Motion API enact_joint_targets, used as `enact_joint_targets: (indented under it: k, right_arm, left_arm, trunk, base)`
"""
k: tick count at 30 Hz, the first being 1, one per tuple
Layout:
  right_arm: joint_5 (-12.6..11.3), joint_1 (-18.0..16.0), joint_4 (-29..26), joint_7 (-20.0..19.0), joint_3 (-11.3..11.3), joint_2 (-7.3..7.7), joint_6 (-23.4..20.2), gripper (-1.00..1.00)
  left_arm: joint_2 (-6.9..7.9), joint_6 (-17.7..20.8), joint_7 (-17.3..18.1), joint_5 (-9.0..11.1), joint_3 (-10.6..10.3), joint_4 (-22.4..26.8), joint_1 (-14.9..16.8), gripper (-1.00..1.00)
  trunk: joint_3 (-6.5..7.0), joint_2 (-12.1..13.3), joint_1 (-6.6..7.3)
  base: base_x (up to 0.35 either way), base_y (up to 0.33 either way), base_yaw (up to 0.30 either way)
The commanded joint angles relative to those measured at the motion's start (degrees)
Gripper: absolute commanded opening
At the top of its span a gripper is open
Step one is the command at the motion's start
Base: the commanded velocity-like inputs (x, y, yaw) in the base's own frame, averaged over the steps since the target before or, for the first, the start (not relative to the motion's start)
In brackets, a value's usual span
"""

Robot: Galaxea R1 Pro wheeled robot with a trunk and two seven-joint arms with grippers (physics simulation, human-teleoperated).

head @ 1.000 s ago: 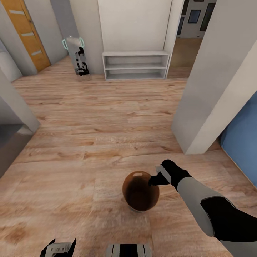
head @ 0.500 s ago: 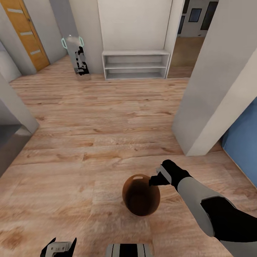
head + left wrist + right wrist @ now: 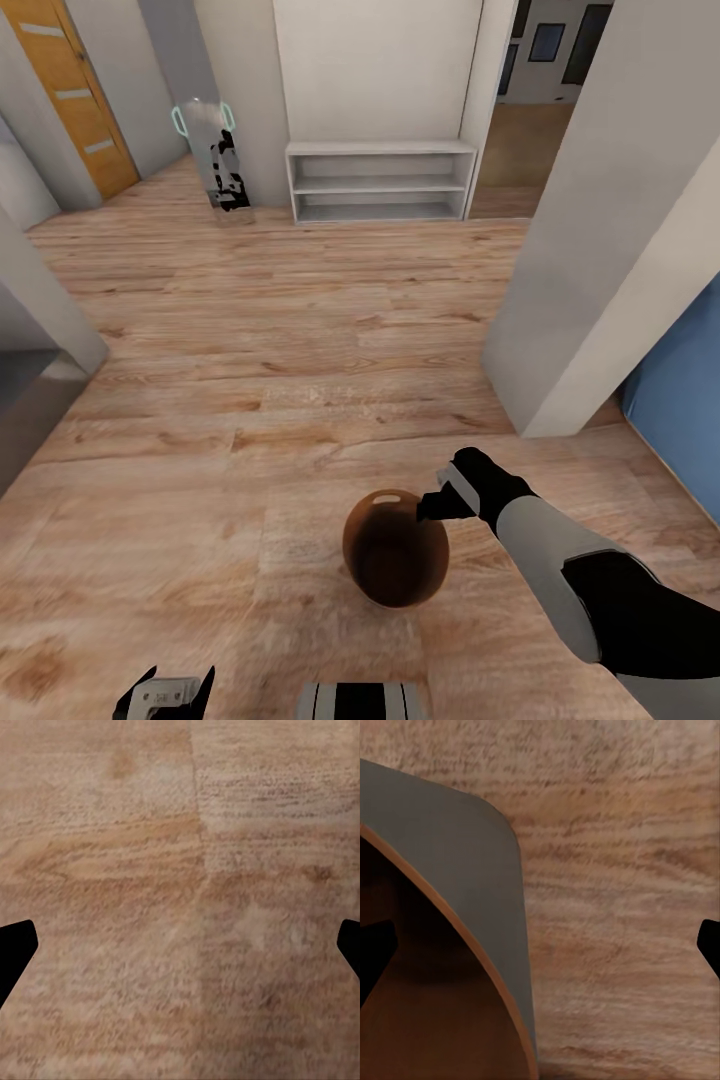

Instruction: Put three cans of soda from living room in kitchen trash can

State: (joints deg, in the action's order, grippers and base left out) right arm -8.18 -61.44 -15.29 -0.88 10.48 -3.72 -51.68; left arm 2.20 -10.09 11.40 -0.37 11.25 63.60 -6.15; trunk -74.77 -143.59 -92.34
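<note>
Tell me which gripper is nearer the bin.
Right. The right gripper sits at the bin's rim; the left gripper hangs over bare floor, well apart.

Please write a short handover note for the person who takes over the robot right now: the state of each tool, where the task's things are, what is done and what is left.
Right tool: at the rim of the trash can, one finger inside the rim and one outside; jaws look wide apart, not clamped.
Left tool: low beside the base, open and empty over the wooden floor.
Trash can: upright on the floor just ahead of the robot; what shows of its brown inside holds no can.
Soda cans: none seen here, so none can be counted as binned.
Left to do: decide whether to grip the bin, then find the cans and bin them.
</note>
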Motion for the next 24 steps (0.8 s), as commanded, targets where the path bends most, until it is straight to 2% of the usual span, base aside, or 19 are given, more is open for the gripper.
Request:
enact_joint_targets:
  k: [1,7,15,24]
  right_arm:
    - [0.0,0.0,0.0,0.0,0.0,-0.01,0.0,1.00]
    - [0.0,0.0,0.0,0.0,0.1,-0.06,0.0,1.00]
    - [0.0,0.0,0.0,0.0,0.1,-0.04,0.0,1.00]
    - [0.0,0.0,0.0,0.0,0.0,0.09,0.0,1.00]
  left_arm:
    - [0.00,0.0,0.0,0.0,0.0,0.0,0.0,1.00]
    - [0.00,0.1,0.0,0.0,0.0,-0.1,0.0,1.00]
    - [0.00,0.1,0.0,-0.1,0.0,-0.2,0.0,1.00]
    - [0.00,0.1,0.0,0.0,0.0,0.0,0.0,1.00]
  trunk:
    - [0.00,0.0,0.00]
    - [-0.02,0.0,0.00]
    - [-2.22,-0.1,-0.21]
    - [-2.81,-0.1,-0.21]
  base:
    - [0.001,0.000,0.000]
    - [0.000,0.000,0.000]
    - [0.000,0.000,0.000]
    - [0.000,0.000,0.000]
